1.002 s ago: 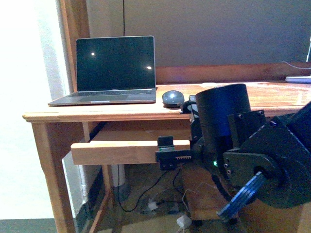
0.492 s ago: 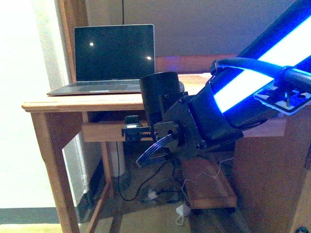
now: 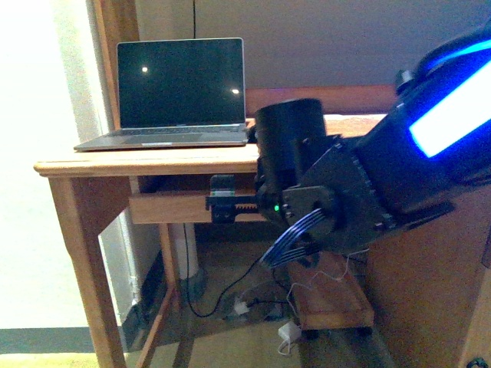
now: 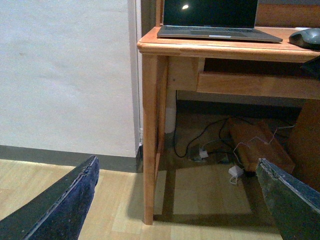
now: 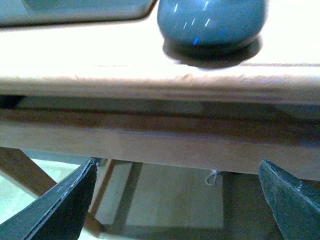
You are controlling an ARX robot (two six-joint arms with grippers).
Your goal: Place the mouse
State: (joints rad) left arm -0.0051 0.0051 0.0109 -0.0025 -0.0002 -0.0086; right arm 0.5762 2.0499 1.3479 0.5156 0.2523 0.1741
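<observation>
The mouse [image 5: 211, 20] is a dark grey-blue dome on the wooden desk top [image 5: 100, 55], close to its front edge and beside the laptop. It also shows at the far edge of the left wrist view [image 4: 306, 37]. In the front view my right arm hides it. My right gripper [image 5: 177, 165] is open and empty. It sits just in front of the desk edge, below the mouse, and shows in the front view [image 3: 224, 201] against the drawer front. My left gripper [image 4: 177, 162] is open and empty, low and away from the desk, facing its leg.
An open laptop [image 3: 180, 92] with a dark screen stands on the desk's left part. A drawer front [image 3: 165, 207] hangs under the top. Cables and adapters [image 4: 205, 152] and a wooden box [image 4: 257, 145] lie on the floor under the desk. A desk leg [image 4: 150, 140] stands near a white wall.
My right arm has swung across the front view and now hides the mouse, which showed one second ago. Since half a second ago, its gripper has moved slightly right and up along the drawer front.
</observation>
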